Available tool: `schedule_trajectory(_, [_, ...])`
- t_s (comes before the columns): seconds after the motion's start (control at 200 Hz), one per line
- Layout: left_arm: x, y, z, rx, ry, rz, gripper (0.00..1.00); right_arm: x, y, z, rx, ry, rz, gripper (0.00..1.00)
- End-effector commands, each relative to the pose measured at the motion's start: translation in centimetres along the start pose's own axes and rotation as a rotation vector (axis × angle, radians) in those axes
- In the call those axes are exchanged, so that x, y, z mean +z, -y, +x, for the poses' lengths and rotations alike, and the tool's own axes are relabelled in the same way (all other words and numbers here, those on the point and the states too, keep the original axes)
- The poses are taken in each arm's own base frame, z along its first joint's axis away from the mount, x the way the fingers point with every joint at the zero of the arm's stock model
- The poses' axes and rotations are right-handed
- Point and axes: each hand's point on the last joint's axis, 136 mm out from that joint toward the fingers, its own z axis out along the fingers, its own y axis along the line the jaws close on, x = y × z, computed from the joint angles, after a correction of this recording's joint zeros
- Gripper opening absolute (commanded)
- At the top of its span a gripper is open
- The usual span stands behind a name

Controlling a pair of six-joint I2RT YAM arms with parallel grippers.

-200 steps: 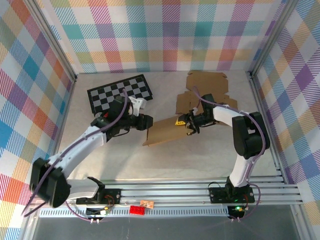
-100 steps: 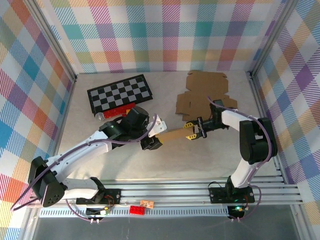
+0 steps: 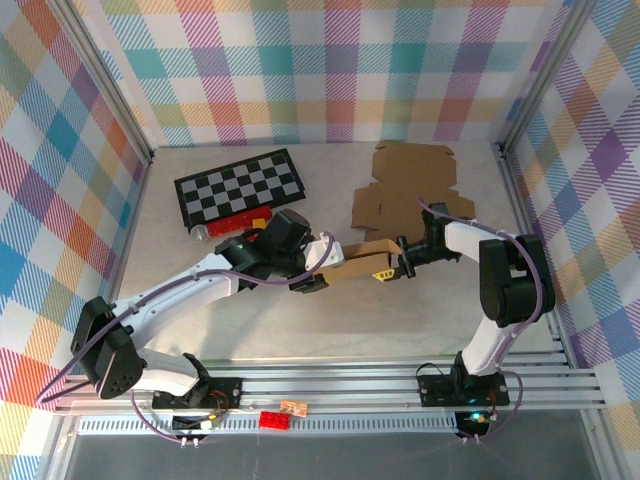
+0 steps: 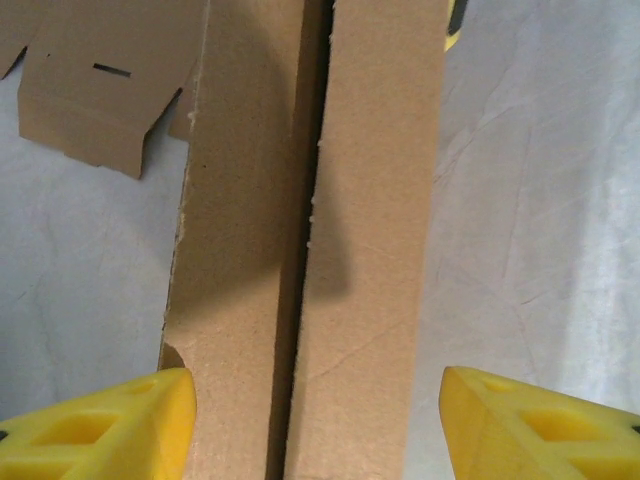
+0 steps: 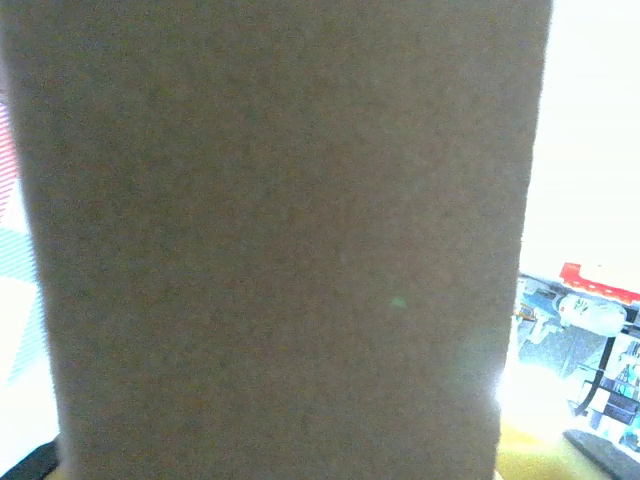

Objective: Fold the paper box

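Observation:
The paper box is a brown cardboard piece folded into a narrow long shape, lying between the two grippers in the middle of the table. My left gripper stands open across its left end. In the left wrist view the folded box runs up between the yellow fingertips; the left tip touches its edge and the right one stands apart. My right gripper is shut on the box's right end. Cardboard sits right against the right wrist camera and hides the fingers.
A flat, unfolded cardboard blank lies at the back right. A checkerboard lies at the back left with a red brick at its near edge. Plaid walls and metal rails enclose the table.
The flat sheet has been folded into a narrow shape. My left arm swung right to the box's left end and its jaws opened wider. The right gripper let go and closed on the box again.

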Motion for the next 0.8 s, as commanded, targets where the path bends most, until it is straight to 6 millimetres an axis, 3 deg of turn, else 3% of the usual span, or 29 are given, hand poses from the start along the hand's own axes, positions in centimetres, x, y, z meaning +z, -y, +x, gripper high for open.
schedule_trajectory(0.0, [0.8,0.0,0.5,0.031,-0.029,-0.026,0.64,0.6,1.9,-0.1,0.104,-0.003,0.054,0.37])
schedule_trajectory(0.115, [-1.3,-0.5,-1.5,0.012,0.053,-0.048,0.63,0.4,2.0,-0.8,0.112,0.01,0.046,0.35])
schedule_trajectory(0.245, [-3.5,-0.4,-1.9,-0.038,0.096,-0.077,0.64,0.2,1.6,-1.2,0.111,0.021,0.039,0.34])
schedule_trajectory(0.355, [-4.0,-0.8,-0.8,-0.09,0.068,-0.113,0.78,0.1,1.3,-1.3,0.106,0.029,0.04,0.34])
schedule_trajectory(0.465, [-3.3,-0.2,0.0,-0.096,0.002,-0.043,0.8,0.1,1.2,-1.3,0.112,0.033,0.038,0.33])
schedule_trajectory(0.595, [-1.6,1.2,0.4,-0.053,-0.041,0.054,0.9,0.1,1.1,-1.2,0.116,0.032,0.031,0.33])
schedule_trajectory(0.795, [1.1,-1.3,0.7,-0.021,-0.102,-0.046,0.89,0.1,1.3,-0.7,0.136,0.021,0.026,0.33])
